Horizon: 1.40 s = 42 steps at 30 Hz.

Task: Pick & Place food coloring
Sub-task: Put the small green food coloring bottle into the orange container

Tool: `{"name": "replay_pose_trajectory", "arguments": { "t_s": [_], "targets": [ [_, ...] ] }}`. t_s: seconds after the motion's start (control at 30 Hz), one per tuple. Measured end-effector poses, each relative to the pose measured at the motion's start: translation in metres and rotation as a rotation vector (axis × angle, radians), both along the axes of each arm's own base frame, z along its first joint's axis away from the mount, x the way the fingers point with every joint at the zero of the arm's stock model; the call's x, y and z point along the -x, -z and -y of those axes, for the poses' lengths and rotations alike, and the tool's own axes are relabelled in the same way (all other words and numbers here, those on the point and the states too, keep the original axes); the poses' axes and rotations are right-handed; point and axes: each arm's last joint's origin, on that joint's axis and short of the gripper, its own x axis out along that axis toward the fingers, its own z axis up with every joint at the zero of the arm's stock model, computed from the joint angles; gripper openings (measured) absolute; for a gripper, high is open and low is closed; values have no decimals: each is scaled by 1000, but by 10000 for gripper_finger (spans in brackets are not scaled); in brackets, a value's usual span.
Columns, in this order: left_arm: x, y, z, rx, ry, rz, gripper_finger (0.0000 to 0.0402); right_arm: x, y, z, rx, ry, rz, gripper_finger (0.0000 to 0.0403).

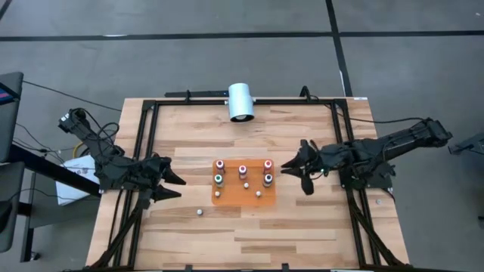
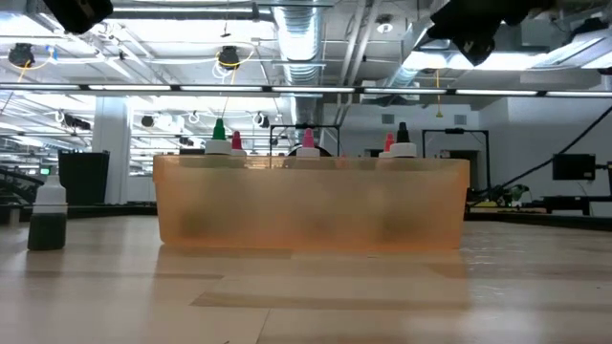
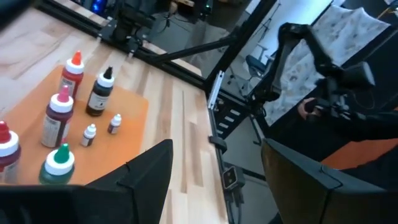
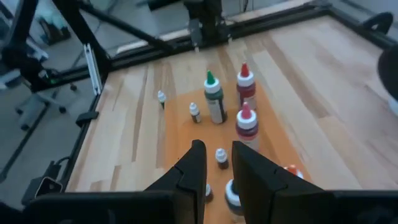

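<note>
Your tabletop [image 1: 302,227] carries an orange tray [image 1: 228,195] of bottles [image 1: 243,169] between both sets of fingers, a white cylinder [image 1: 240,101] beyond. One bottle [image 1: 199,212] stands alone near the left gripper [image 1: 175,186], fingers apart, empty. The right gripper [image 1: 294,174], fingers narrowly apart, holds nothing.

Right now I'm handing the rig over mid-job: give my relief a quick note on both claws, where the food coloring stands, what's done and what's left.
Left claw: open, empty, hovering left of the tray.
Right claw: nearly closed, empty, hovering at the tray's right edge.
Food coloring: five big bottles stand upright on the tray, among them the green-topped and a red-topped one, with small bottles beside them. One small bottle stands alone on the table, off the tray's front-left corner.
Done: nothing in hand at present.
Left: probably the lone small bottle, nearest the left claw.
</note>
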Motion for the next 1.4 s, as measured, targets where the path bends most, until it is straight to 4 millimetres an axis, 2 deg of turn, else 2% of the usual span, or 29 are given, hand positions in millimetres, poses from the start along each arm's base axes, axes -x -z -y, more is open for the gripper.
{"name": "replay_pose_trajectory", "arguments": {
  "t_s": [0.27,0.47,0.67,0.87,1.1,1.4],
  "targets": [
    [-3,-4,-1,49,5,22,236,22,15,16,-54,23,157,65],
    [-12,2,4,117,31,-35,236,33,24,21,-74,42,190,65],
    [-31,6,20,191,121,-204,236,36,26,22,-57,43,192,65],
    [-50,12,36,235,109,-499,236,36,26,22,-39,42,186,65],
    [-67,15,50,317,47,-695,236,36,26,22,-38,42,186,65],
    [-80,33,57,503,-178,-827,236,36,26,22,-37,42,186,65]
  ]
}}
